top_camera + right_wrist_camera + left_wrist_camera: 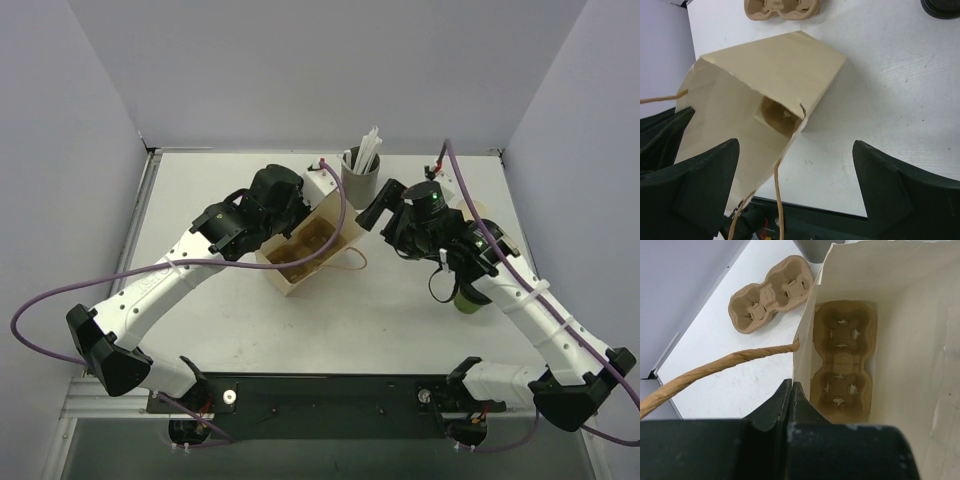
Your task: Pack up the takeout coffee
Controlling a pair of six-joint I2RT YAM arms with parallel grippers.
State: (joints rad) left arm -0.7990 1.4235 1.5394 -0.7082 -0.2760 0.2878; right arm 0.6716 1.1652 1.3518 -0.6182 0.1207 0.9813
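Observation:
The takeout coffee's green cup (pixel 467 300) stands on the table at the right, mostly hidden under my right arm; its lid is not visible there. A cream paper bag (pixel 297 268) lies open at the centre with a brown cup carrier (pixel 842 360) inside it. My left gripper (pixel 791 386) is shut on the rim of the bag (pixel 920 340), at the far left of the bag's mouth. My right gripper (pixel 795 170) is open and empty, hovering to the right of the bag (pixel 765 75), well away from the cup.
A grey cup of white straws (pixel 360 175) stands behind the bag. A second brown carrier (pixel 771 294) lies loose on the table. The bag's twine handle (pixel 715 367) trails outward. A dark round thing (pixel 942 6) is cut off by the right wrist view's top edge.

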